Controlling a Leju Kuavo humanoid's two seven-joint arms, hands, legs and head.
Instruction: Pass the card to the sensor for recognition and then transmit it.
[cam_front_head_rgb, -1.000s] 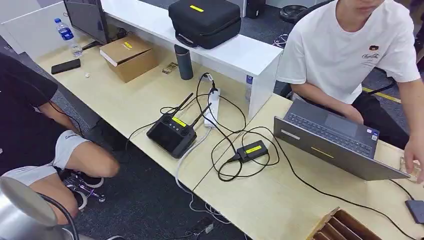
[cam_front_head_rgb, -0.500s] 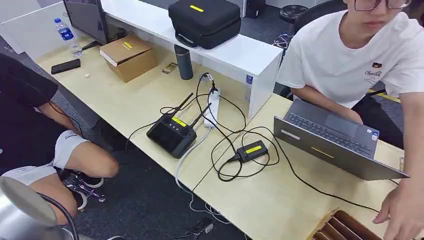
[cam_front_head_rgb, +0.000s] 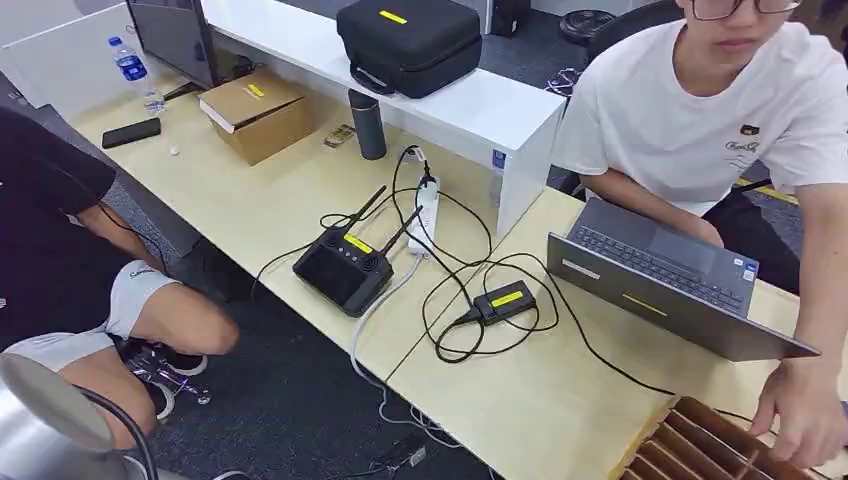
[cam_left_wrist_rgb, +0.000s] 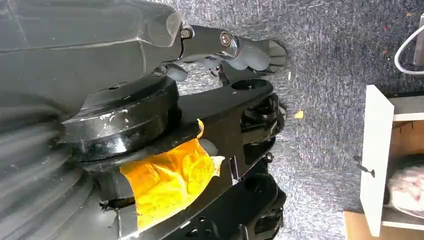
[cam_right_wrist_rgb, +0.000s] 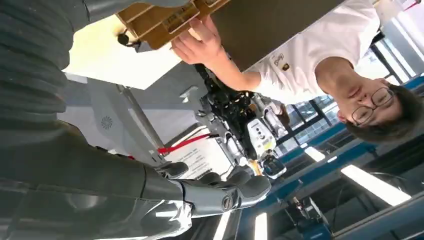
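brown slotted wooden rack (cam_front_head_rgb: 700, 450): cut off by the head view's lower edge; contents too dark to tell.
person's hand (cam_front_head_rgb: 805, 410): covers the rack's far corner, reaching past the frame.
grey open laptop (cam_front_head_rgb: 665, 285): screen faces away, unreadable.
robot's left hand (cam_left_wrist_rgb: 240, 52): fingers perhaps curled; largely hidden behind its own dark parts.

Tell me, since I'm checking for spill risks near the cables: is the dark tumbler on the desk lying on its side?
No, the dark tumbler stands upright on the desk, beside the cardboard box.
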